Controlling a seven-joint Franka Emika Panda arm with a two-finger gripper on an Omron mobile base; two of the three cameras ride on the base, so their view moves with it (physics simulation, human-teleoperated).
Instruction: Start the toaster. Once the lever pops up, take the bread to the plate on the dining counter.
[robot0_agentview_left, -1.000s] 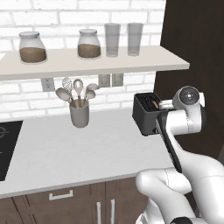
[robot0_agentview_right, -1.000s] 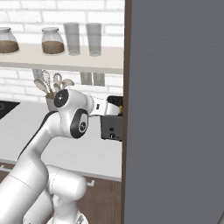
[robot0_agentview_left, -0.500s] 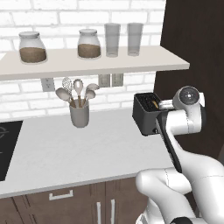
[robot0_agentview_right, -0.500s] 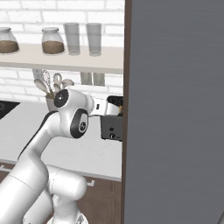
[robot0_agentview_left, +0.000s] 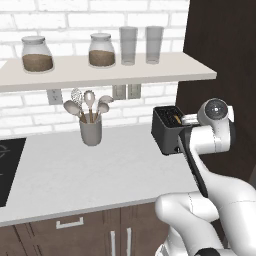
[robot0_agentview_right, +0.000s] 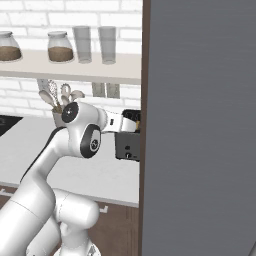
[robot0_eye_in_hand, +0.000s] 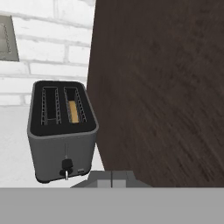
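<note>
Nothing has moved over the last second: hand (robot0_eye_in_hand: 112, 175) stays shut and empty beside toaster (robot0_eye_in_hand: 61, 131), lever (robot0_eye_in_hand: 66, 165) down, bread (robot0_eye_in_hand: 74, 111) sunk in its slot, so toasting appears underway.

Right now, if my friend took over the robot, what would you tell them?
Gripper: shut, empty, hovering just short of the toaster's narrow end.
Toaster: on the white worktop, beside the dark wood cabinet wall.
Bread: sunk low in the slot nearer that wall.
Lever: low on the end face, so the toaster looks started, though I can't be sure.
Left: wait for the lever to pop up, lift out the bread, carry it to the plate on the dining counter.
</note>
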